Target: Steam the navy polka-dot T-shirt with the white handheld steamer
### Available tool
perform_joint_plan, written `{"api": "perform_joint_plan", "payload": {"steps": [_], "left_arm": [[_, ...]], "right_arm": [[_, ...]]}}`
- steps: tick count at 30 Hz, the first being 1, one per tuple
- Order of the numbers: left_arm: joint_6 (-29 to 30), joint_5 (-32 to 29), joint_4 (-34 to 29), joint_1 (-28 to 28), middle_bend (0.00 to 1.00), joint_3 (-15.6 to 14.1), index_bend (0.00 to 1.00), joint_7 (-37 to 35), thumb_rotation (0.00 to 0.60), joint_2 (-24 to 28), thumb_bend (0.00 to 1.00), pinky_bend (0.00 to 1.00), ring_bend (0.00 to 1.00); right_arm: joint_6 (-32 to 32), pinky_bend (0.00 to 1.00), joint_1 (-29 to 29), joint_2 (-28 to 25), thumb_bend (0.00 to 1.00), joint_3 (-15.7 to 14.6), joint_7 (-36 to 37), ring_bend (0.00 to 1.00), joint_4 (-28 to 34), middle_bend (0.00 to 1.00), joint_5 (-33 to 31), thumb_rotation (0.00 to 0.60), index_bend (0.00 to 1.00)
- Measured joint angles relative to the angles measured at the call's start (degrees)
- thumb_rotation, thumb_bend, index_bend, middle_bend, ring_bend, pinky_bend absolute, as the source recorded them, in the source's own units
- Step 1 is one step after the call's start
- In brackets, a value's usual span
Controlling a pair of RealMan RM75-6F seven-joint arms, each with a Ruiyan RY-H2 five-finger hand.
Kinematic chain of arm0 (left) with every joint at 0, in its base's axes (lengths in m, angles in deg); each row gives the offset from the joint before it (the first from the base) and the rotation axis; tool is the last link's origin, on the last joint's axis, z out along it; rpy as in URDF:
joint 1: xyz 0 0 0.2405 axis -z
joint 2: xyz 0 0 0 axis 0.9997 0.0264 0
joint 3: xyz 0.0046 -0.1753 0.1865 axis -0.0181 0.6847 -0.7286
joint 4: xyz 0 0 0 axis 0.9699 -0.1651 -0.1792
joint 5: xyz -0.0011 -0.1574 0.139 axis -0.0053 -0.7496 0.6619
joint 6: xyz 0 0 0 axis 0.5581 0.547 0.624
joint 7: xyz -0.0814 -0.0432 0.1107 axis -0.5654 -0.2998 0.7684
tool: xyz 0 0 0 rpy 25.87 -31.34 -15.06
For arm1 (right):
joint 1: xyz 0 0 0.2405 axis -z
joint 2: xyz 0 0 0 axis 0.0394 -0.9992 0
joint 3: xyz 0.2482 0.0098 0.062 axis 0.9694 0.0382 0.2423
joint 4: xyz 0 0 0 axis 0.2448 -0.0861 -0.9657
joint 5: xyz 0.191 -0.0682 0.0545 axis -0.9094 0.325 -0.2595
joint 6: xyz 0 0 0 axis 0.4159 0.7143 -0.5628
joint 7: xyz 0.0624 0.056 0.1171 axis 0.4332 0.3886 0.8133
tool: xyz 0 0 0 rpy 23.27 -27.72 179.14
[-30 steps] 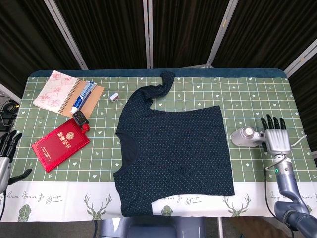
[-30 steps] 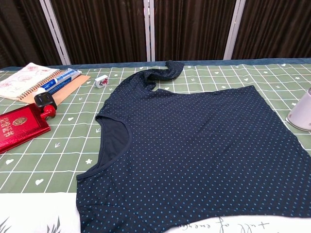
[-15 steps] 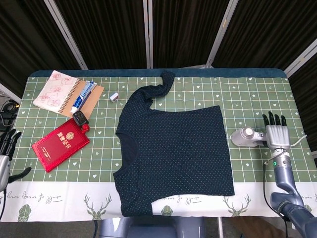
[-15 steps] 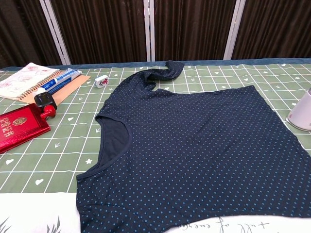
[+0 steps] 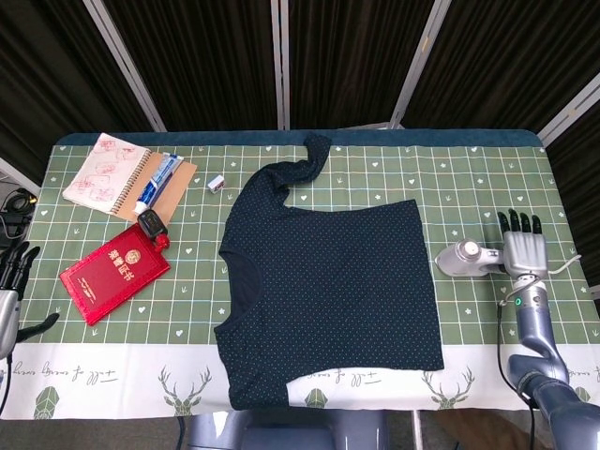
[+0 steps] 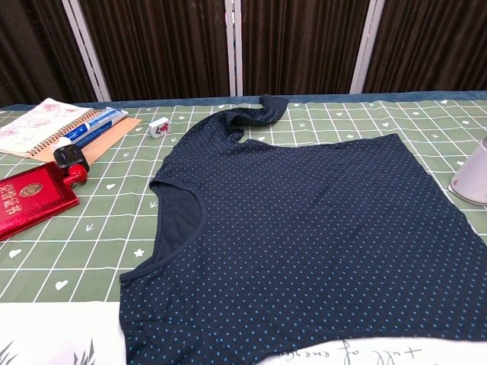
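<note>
White steamer [image 5: 463, 259] stands just beside the right hand [image 5: 523, 255].
Fingers [image 5: 518, 223] spread, empty; left hand [image 5: 11, 286] also spread, empty.

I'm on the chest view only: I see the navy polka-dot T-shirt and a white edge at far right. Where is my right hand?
Observer: The right hand is beside the white handheld steamer, at its right end, fingers pointing up; I can't tell whether they touch.
Operator: And the left hand?
Observer: The left hand hangs off the table's left edge, holding nothing.
Operator: How does the steamer stand?
Observer: Upright on the green checked tablecloth, just right of the navy polka-dot T-shirt, apart from it.
</note>
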Motion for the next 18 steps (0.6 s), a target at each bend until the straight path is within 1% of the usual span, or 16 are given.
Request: {"api": "perform_joint_plan", "payload": {"steps": [1, 2, 4, 6, 7, 9, 12, 18], "left_arm": [[-0.04, -0.04, 0.05, 0.03, 0.00, 0.02, 0.00, 0.04, 0.600, -0.04, 0.00, 0.00, 0.00], [-0.09, -0.09, 0.08, 0.06, 0.00, 0.03, 0.00, 0.05, 0.600, -0.06, 0.00, 0.00, 0.00], [-0.20, -0.18, 0.17, 0.12, 0.00, 0.04, 0.00, 0.04, 0.600, -0.12, 0.00, 0.00, 0.00], [-0.31, -0.24, 0.27, 0.18, 0.00, 0.04, 0.00, 0.06, 0.600, -0.17, 0.00, 0.00, 0.00], [-0.33, -0.25, 0.29, 0.20, 0.00, 0.03, 0.00, 0.07, 0.600, -0.19, 0.00, 0.00, 0.00], [-0.36, -0.26, 0.33, 0.23, 0.00, 0.03, 0.00, 0.10, 0.600, -0.22, 0.00, 0.00, 0.00], [-0.39, -0.26, 0.34, 0.25, 0.00, 0.00, 0.00, 0.11, 0.600, -0.25, 0.00, 0.00, 0.00], [-0.48, -0.30, 0.33, 0.29, 0.00, -0.06, 0.00, 0.09, 0.600, -0.26, 0.00, 0.00, 0.00]], "right_arm": [[-0.09, 0.41, -0.18, 0.30, 0.64, -0.19, 0.87, 0.38, -0.72, 0.48, 0.41, 0.600, 0.34], [-0.12, 0.49, -0.28, 0.43, 0.65, -0.35, 1.59, 0.42, -1.04, 0.52, 0.71, 0.600, 0.39], [-0.21, 0.69, -0.44, 0.53, 0.69, -0.74, 3.20, 0.51, -1.50, 0.62, 1.40, 0.600, 0.56], [-0.68, 0.80, -0.52, 0.59, 0.71, -1.26, 5.26, 0.57, -2.05, 0.67, 2.32, 0.600, 0.67], [-0.90, 0.85, -0.54, 0.63, 0.72, -1.53, 6.20, 0.59, -2.32, 0.68, 2.74, 0.600, 0.72], [-1.38, 0.90, -0.53, 0.63, 0.72, -2.31, 8.71, 0.62, -2.86, 0.68, 3.90, 0.600, 0.76], [-1.89, 0.94, -0.45, 0.45, 0.73, -3.34, 11.52, 0.65, -3.32, 0.68, 5.28, 0.600, 0.77], [-4.13, 0.96, -0.11, 0.02, 0.76, -5.15, 18.49, 0.67, -4.24, 0.67, 7.88, 0.600, 0.77]]}}
